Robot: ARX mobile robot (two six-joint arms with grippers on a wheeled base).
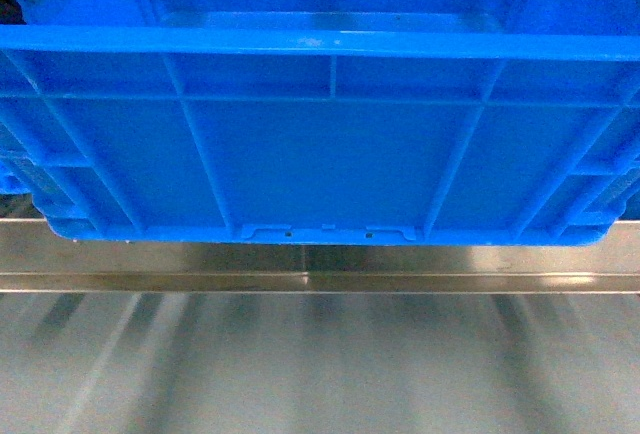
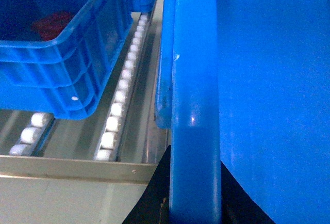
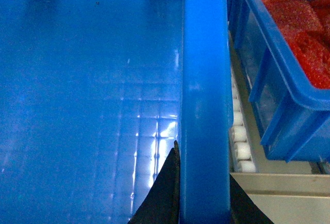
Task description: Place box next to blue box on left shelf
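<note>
Blue box (image 1: 320, 154) hangs over the left shelf (image 2: 116, 110): your left gripper (image 2: 193, 193) and right gripper (image 3: 203, 193) each clamp a side rim, keeping it level between neighbouring crates (image 2: 56, 64).

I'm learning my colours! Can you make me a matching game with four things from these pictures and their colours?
Things:
1. box
2. roller wheels
3. packets in the neighbouring crate
4. front rail of the left shelf

Colours:
a. white
b. silvery grey
c. bright blue
d. red

Pairs: 1-c, 2-a, 3-d, 4-b.
</note>
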